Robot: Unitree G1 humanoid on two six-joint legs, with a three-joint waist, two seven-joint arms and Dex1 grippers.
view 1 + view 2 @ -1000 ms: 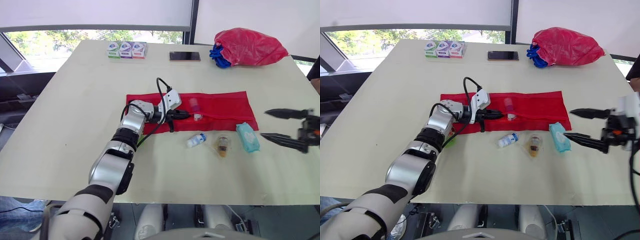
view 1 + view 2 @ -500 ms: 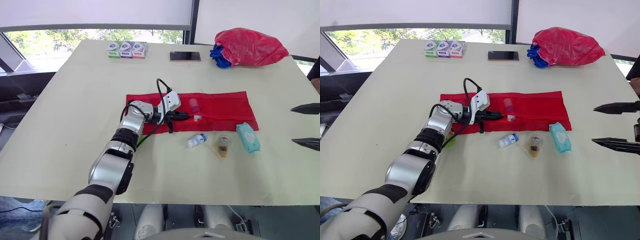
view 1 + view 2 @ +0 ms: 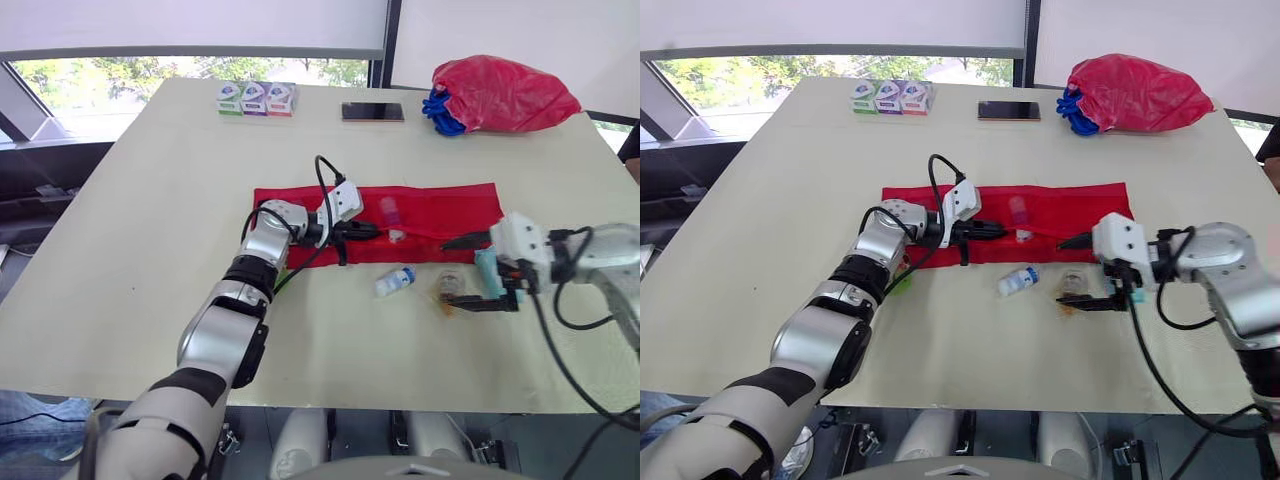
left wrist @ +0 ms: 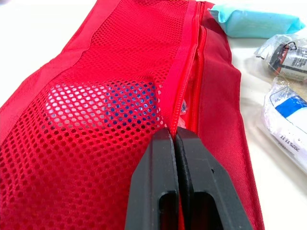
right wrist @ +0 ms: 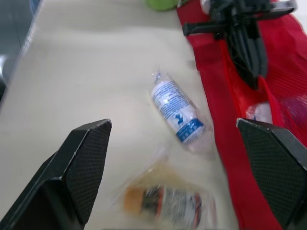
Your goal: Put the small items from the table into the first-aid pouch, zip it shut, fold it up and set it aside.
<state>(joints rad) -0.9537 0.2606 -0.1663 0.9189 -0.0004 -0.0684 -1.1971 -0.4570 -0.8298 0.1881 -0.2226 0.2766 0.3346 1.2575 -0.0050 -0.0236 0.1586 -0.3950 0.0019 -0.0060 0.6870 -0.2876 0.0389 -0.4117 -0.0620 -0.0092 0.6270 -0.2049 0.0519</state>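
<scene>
L fingers [image 4: 151, 167] reach fwd, clamped on pouch [image 4: 96, 120] | R fingers [image 5: 81, 163] spread near vial [image 5: 163, 203]

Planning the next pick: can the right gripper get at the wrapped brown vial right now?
Probably yes. The right gripper is open, the brown vial lies uncovered between its fingers, and the bandage roll lies apart from it.

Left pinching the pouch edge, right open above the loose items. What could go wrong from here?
1. The right gripper is open wide over the wrapped vial, with the white roll close beside it; closing may knock the roll, which looks round enough to roll off.
2. The left gripper pinches the red pouch at one spot by the zipper; the opening may stay too flat to take an item.
</scene>
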